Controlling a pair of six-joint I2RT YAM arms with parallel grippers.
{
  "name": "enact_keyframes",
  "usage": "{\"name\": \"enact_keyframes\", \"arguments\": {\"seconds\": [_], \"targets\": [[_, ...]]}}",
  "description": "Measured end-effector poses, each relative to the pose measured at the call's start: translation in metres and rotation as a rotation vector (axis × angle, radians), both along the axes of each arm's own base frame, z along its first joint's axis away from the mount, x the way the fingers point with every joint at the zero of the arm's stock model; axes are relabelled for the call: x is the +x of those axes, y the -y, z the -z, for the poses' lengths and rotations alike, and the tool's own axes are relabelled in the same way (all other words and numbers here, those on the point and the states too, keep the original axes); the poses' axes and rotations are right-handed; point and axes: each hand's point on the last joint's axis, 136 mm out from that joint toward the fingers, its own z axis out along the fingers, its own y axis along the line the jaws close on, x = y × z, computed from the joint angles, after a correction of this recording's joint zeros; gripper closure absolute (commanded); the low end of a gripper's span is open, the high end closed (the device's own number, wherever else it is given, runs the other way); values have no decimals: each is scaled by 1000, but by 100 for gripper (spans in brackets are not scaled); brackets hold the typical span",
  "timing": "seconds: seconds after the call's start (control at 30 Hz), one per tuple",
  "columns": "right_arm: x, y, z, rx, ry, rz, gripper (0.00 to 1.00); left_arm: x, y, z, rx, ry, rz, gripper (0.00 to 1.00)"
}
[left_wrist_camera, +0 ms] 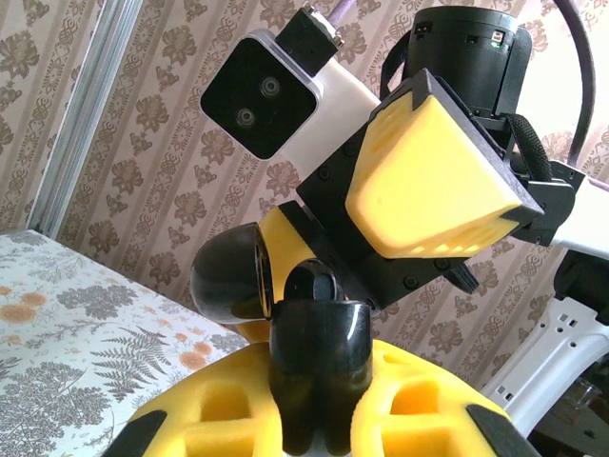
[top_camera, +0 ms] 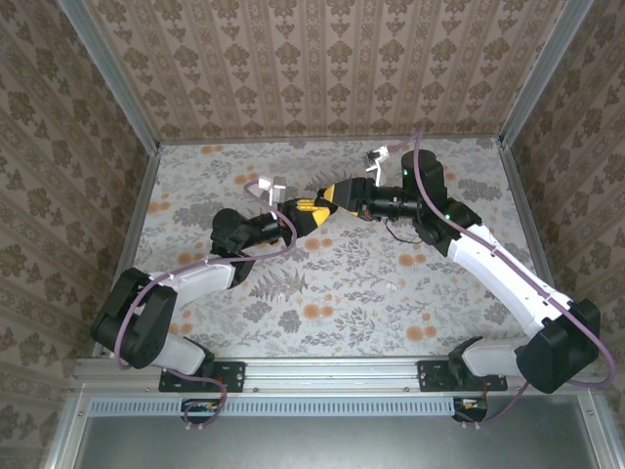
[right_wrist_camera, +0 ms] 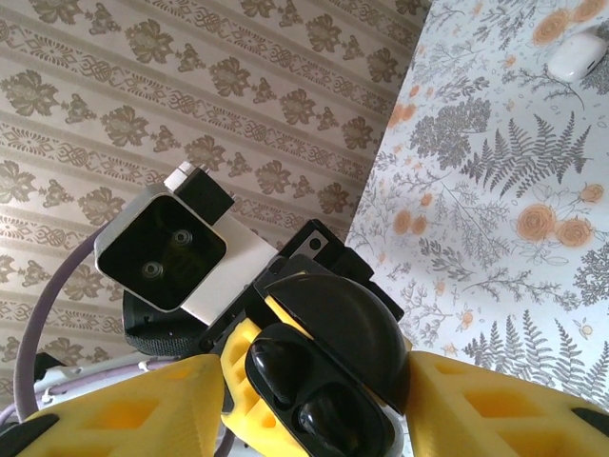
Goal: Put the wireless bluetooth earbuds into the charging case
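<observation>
Left fingers point(left_wrist_camera: 433, 419) pinch the black charging case point(left_wrist_camera: 319, 367); right fingers point(right_wrist_camera: 124, 409) flank it (grip unclear).

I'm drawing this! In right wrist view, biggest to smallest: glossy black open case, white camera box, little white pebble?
Largest: glossy black open case, then white camera box. Smallest: little white pebble, though farther away.

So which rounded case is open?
The glossy black plastic case held up in the air, lid raised; the small white plastic case lies closed on the table.

Both grippers meet mid-table: left gripper point(top_camera: 314, 208) left, right gripper point(top_camera: 340, 194) right.
</observation>
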Motion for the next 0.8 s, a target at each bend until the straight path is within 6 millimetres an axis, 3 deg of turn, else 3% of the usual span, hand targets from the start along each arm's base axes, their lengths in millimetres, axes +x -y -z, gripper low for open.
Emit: {"name": "enact_keyframes", "arguments": {"seconds": [0.23,0.5,0.67,0.8], "targets": [[1,0,-3,-23,67,-15,47,0,1,3,0,-29,15,100],[-8,2,-27,-15,193,-43,47,4,-6,22,30,-102,10,100],[-22,15,-51,-38,286,-19,45,16,-17,39,52,-161,-38,100],[-19,23,-46,-85,297,26,44,42,-41,50,63,-253,-133,100]]}}
